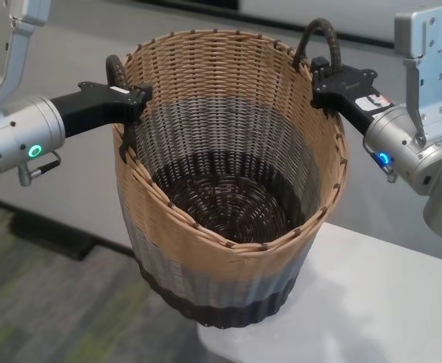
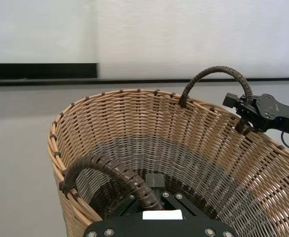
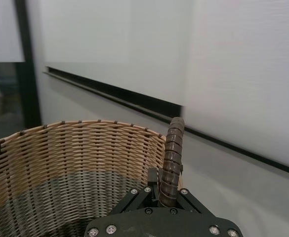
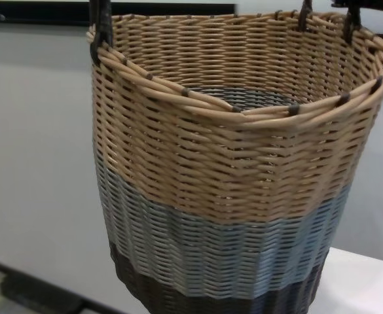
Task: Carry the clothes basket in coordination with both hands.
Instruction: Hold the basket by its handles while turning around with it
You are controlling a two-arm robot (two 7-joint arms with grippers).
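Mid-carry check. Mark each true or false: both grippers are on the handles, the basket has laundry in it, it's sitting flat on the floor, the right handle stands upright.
1. Both grippers grip a handle. True: the left gripper is shut on the left handle, the right gripper on the right handle.
2. The clothes basket holds laundry. False: its dark woven bottom shows bare.
3. It sits flat on the floor. False: it hangs tilted from the grippers, its base by the white table edge.
4. The right handle stands upright. True.

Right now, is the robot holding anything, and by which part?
The clothes basket, by its two loop handles: left pincer on one, right pincer on the other.
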